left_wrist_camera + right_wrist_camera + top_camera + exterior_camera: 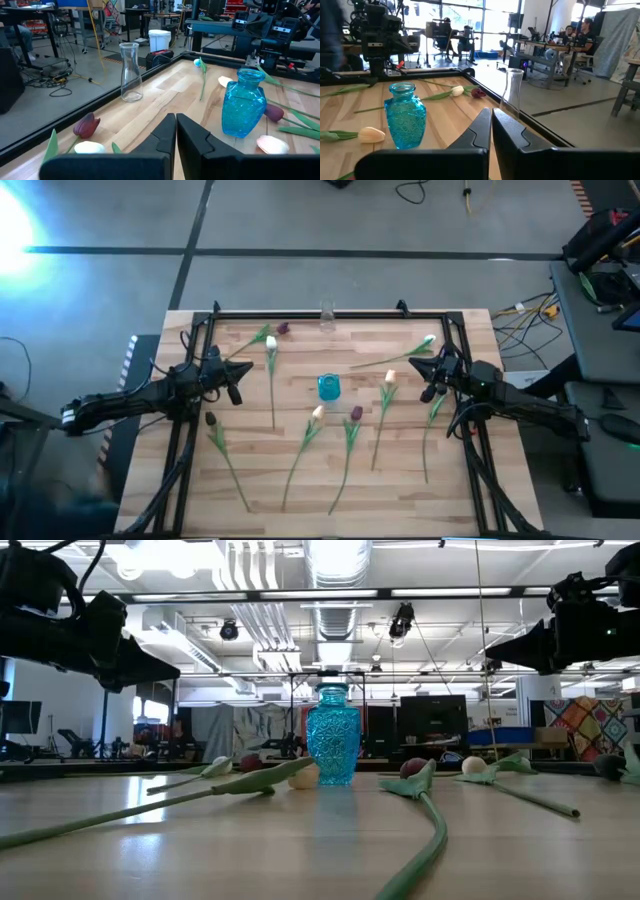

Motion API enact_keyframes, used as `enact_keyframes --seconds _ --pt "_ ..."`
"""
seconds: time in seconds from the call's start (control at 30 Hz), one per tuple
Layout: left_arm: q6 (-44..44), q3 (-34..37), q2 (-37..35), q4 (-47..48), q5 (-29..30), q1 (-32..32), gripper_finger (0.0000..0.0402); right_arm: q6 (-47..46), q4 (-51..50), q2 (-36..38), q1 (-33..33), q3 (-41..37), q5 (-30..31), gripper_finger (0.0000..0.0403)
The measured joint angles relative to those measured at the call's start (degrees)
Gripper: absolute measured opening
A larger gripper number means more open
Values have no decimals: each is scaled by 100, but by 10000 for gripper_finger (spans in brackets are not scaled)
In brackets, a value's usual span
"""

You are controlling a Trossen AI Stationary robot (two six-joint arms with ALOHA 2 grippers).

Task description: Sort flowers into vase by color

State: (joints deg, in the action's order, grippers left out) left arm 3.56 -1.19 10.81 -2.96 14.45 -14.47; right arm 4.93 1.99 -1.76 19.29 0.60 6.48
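Several artificial tulips lie flat on the wooden table around a blue glass vase (328, 387) (243, 105) (405, 116). A white one (270, 345) and a maroon one (283, 329) lie far left. Another white one (428, 340) lies far right. Peach heads (390, 378) (318, 413) and maroon heads (356, 413) (210, 418) lie nearer, stems toward the near edge. My left gripper (240, 370) (176, 125) hovers shut at the left, above the table. My right gripper (427, 378) (490, 120) hovers shut at the right. Both point inward over the table.
A clear glass carafe (327, 317) (130, 71) (512, 92) stands at the middle of the far edge. A black frame (330, 313) rims the table. People sit at desks in the room beyond, seen in the right wrist view.
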Motion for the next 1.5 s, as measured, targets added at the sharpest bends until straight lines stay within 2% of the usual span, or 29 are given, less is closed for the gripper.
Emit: enact_keyframes --seconds 1.5 --pt "1 0 -2 -20 -1 1 0 2 1 -26 25 0 59 9"
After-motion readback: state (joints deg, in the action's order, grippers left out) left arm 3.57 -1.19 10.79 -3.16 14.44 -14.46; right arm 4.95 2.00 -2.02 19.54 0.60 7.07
